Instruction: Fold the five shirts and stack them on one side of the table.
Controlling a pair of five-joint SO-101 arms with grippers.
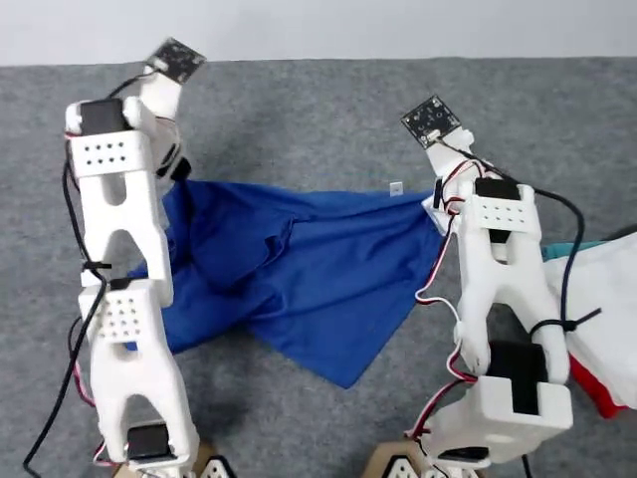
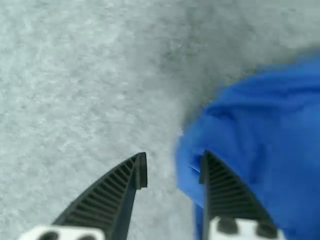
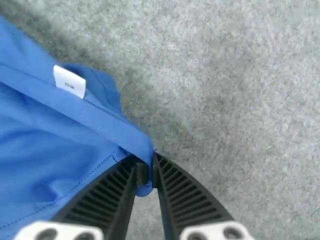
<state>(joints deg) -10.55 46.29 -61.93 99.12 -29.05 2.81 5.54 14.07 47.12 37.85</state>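
A blue shirt lies crumpled and spread across the middle of the grey table. My right gripper is shut on a hemmed edge of the blue shirt, near a small white label. In the high view that gripper sits at the shirt's right corner. My left gripper is part open, well above the table, and the edge of the blue shirt lies below one finger. In the high view it is at the shirt's far left corner, mostly hidden under the arm.
More shirts are heaped at the table's right edge: white cloth, a red strip and a bit of teal. Bare grey table stretches behind the blue shirt and in front of it.
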